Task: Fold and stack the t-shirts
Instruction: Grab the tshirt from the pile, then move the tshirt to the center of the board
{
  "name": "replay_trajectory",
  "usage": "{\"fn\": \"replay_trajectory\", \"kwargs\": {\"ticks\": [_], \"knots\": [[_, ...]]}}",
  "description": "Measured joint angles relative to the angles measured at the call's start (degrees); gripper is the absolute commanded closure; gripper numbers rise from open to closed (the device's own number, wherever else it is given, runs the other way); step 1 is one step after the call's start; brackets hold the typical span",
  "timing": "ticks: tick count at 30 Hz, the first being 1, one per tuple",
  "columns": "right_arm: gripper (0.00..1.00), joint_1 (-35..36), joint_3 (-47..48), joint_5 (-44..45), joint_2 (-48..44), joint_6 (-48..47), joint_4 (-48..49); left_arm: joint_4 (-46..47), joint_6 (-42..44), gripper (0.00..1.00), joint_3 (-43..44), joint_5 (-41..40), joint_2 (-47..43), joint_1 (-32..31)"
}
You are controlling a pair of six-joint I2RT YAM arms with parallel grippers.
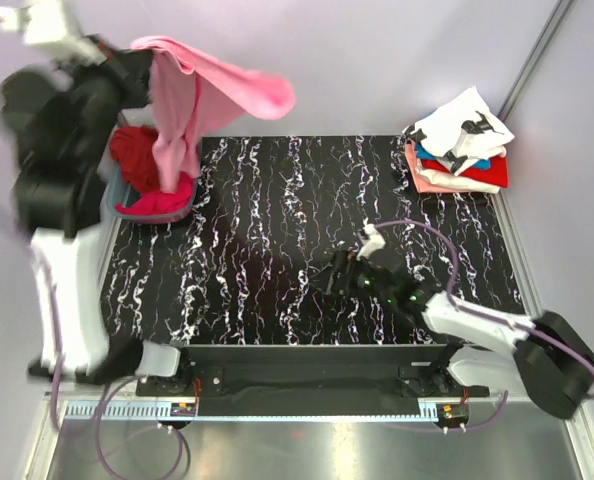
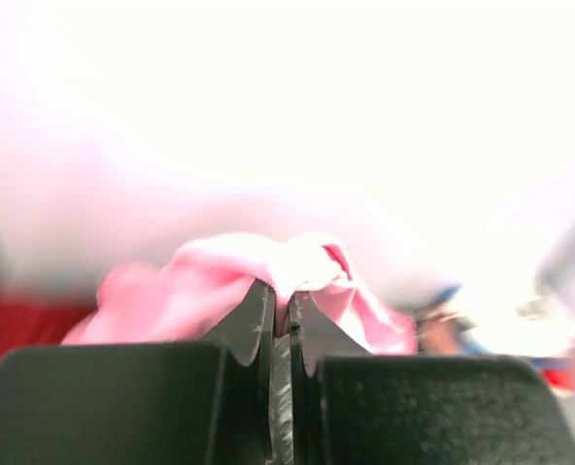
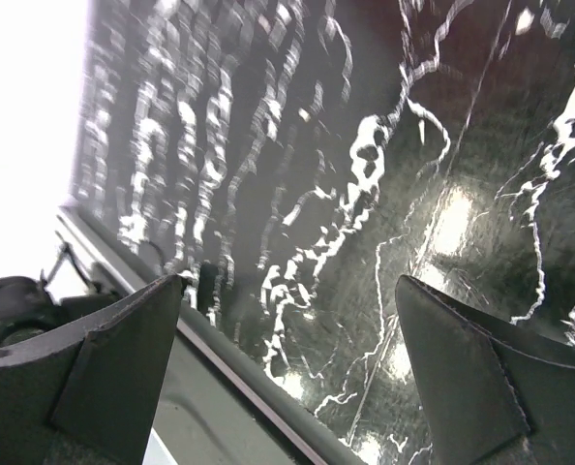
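The left pincer (image 2: pixel 280 298) is clamped tight on a bunched fold of the light pink t-shirt (image 1: pixel 212 90), which hangs in the air above the far left corner of the black marbled tabletop (image 1: pixel 267 230). Beneath it, at the tabletop's left edge, a dark red shirt (image 1: pixel 135 150) and a magenta shirt (image 1: pixel 162 203) lie heaped together. The right pincer (image 3: pixel 289 291) stands wide apart and holds nothing, low over the near right part of the tabletop. On the tabletop's far right corner sits a stack of shirts (image 1: pixel 462 150), with a white one with black print on top.
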Motion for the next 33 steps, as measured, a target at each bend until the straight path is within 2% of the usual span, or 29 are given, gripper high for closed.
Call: {"fn": "replay_trajectory", "kwargs": {"ticks": [2, 3, 4, 5, 6, 7, 10, 13, 15, 17, 19, 24, 26, 30, 33], "knots": [[0.00, 0.1, -2.8, 1.4, -5.5, 0.1, 1.2, 4.0, -1.5, 0.94, -4.3, 4.8, -9.5, -0.5], [0.00, 0.1, -4.2, 2.5, -8.7, 0.3, 1.3, 5.7, -2.2, 0.73, -6.7, 6.5, -13.4, -0.5], [0.01, 0.2, -5.4, 3.9, -11.7, 0.4, 1.0, 7.0, -2.4, 0.59, -8.9, 7.8, -16.7, -0.5], [0.00, 0.2, -6.1, 4.9, -14.3, 0.6, 0.4, 9.3, -3.1, 0.39, -12.2, 9.1, -20.0, -0.5], [0.00, 0.2, -6.7, 6.9, -18.2, 0.7, -1.8, 11.0, -4.3, 0.11, -16.9, 11.2, -23.2, -0.4], [0.00, 0.2, -6.7, 8.2, -21.5, 0.9, -3.9, 11.9, -4.6, 0.01, -21.1, 12.9, -25.0, -0.5], [0.00, 0.2, -6.2, 13.4, -36.0, 1.0, -12.7, 13.5, -6.3, 0.01, -38.9, 17.9, -28.4, -2.3], [0.00, 0.2, -4.0, 17.6, -51.1, 0.3, -21.2, 10.0, -6.3, 0.01, -57.9, 18.0, -26.8, -6.0], [0.00, 0.2, -1.7, 19.3, -57.3, 0.1, -25.4, 3.8, -6.6, 0.01, -68.4, 17.4, -26.3, -7.6], [0.00, 0.2, 1.8, 20.0, -58.2, 0.0, -29.7, -1.5, -7.2, 0.01, -73.7, 16.3, -28.9, -8.1], [0.00, 0.2, 5.1, 20.0, -53.6, 0.3, -33.5, -4.8, -8.0, 0.01, -75.6, 15.2, -34.8, -8.2], [0.00, 0.7, 11.4, 14.4, -26.1, 0.7, -37.0, -4.7, -9.1, 0.04, -75.7, 13.7, -46.6, -8.2], [0.06, 1.6, 11.3, 11.7, -15.9, 0.9, -38.1, -5.6, -9.4, 0.07, -76.4, 13.1, -48.3, -8.2], [0.10, 4.5, 11.0, 7.5, -10.3, 1.3, -39.2, -10.6, -9.6, 0.09, -78.4, 10.6, -49.3, -8.6], [0.10, 8.6, 15.0, 5.6, -3.4, 1.4, -39.2, -14.7, -9.6, 0.14, -80.1, 8.5, -50.7, -8.7]]}}
